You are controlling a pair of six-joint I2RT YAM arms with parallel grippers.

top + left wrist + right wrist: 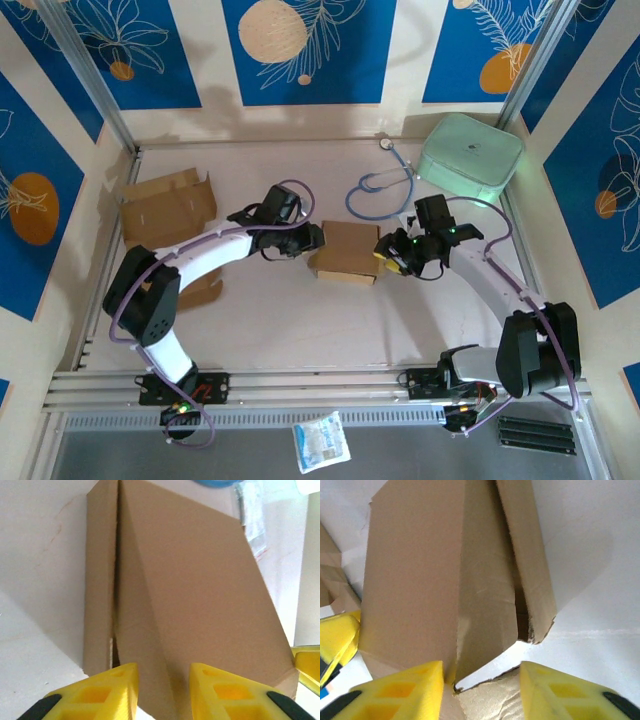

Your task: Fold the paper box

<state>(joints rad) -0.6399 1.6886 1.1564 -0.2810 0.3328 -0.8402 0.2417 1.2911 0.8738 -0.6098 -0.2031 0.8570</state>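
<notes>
Brown cardboard, half folded: the paper box (345, 250) lies at the centre of the pale surface (300, 330) in the overhead view. The left jaws meet its left end and the right jaws its right end. From the left wrist, two yellow fingers (107, 692) stand apart on either side of a raised crease in the cardboard. From the right wrist, yellow fingers (410, 690) straddle a ragged flap edge, with bare surface showing between them. Whether either pair is pinching the cardboard cannot be told. Flattened cardboard (165, 208) lies at upper left. A blue stethoscope (405, 170) and a mint-green case (470, 157) sit at upper right, and a plastic packet (322, 441) lies at the bottom edge.
</notes>
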